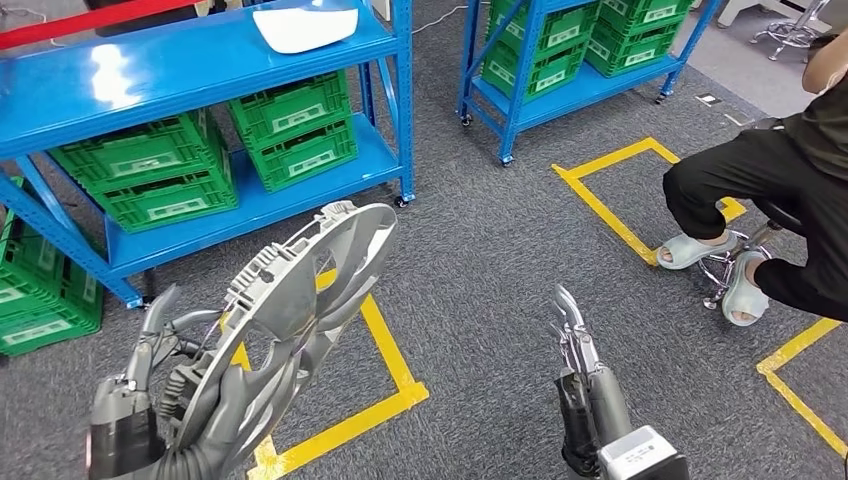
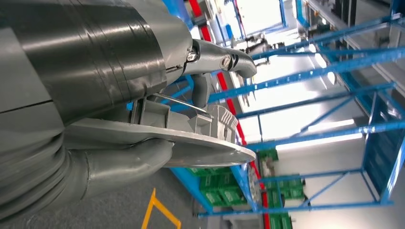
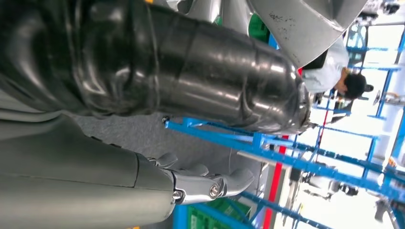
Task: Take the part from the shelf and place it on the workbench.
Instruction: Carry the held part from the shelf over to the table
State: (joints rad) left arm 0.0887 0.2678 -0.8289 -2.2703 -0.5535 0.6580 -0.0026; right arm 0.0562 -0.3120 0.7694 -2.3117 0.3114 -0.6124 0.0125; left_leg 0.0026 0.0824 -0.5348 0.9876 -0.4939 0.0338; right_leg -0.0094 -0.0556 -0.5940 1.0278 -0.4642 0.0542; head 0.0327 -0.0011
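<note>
You have open grey carpet (image 1: pixel 480 260) ahead of you, marked with yellow tape lines (image 1: pixel 395 365). To your left front stands a blue shelf (image 1: pixel 250 200) loaded with green crates (image 1: pixel 295 130), its corner post and foot reaching down to the carpet just beside the part's upper rim. A second blue shelf (image 1: pixel 560 90) with more crates stands farther off, ahead and to the right. On your right a person (image 1: pixel 790 190) sits on a stool, feet close to a taped corner, so that side is tighter.

Your left hand (image 1: pixel 165 375) grips the part (image 1: pixel 300 300), a round silver-grey wheel cover with curved spokes and a ribbed, notched rim; it is tilted, off the shelf, held low over the carpet at your left. In the left wrist view the thumb (image 2: pixel 224 59) hooks over its rim.

Your right hand (image 1: pixel 575 335) holds nothing, fingers fairly straight and close together, pointing forward
</note>
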